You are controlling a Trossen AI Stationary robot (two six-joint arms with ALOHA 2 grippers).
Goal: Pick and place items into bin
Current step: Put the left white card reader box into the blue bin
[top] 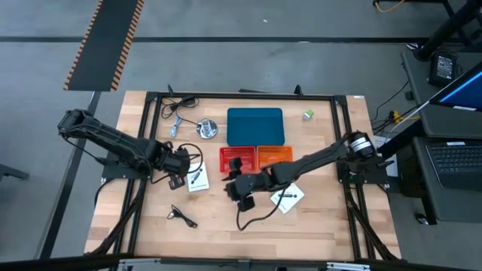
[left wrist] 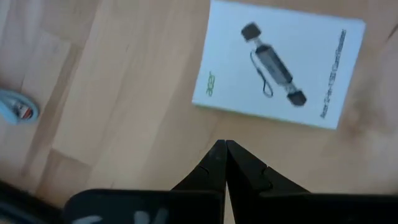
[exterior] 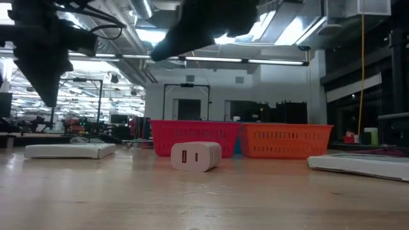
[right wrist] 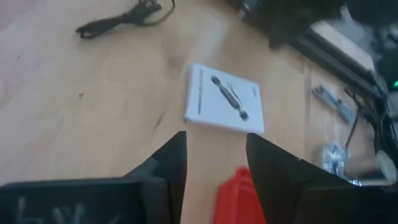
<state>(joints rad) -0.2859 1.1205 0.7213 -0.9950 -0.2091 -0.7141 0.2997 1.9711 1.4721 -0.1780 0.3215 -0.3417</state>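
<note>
Wooden tabletop (top: 135, 226) fills the high view, framed by black rails, and nearest the front edge lies one black cable, toward the front-left corner, with the right arm's own cable looping near the middle front. Just behind it the right gripper (top: 239, 188) hangs with fingers apart and nothing between them, beside the right card (top: 287, 197). Its wrist view looks past the red bin's rim toward the left card (right wrist: 224, 99). The left gripper (top: 181, 181) has its fingers (left wrist: 219, 163) pressed together, empty, with the tips just short of the left card (top: 198, 179). A thin card lying flat gives little to grip, so the left fingers would probably need to spread and catch one edge, or slide it toward the tabletop's edge first. A white charger (exterior: 195, 156) sits in front of the red bin (top: 237, 158), with the orange bin (top: 275, 155) touching it. Both grippers crowd the same middle strip, so they could collide. Farther back are a blue pad (top: 254, 125), a silver disc (top: 207, 129), more cables (top: 177, 105) at the back-left corner and a green cube (top: 308, 114) toward the back-right.
</note>
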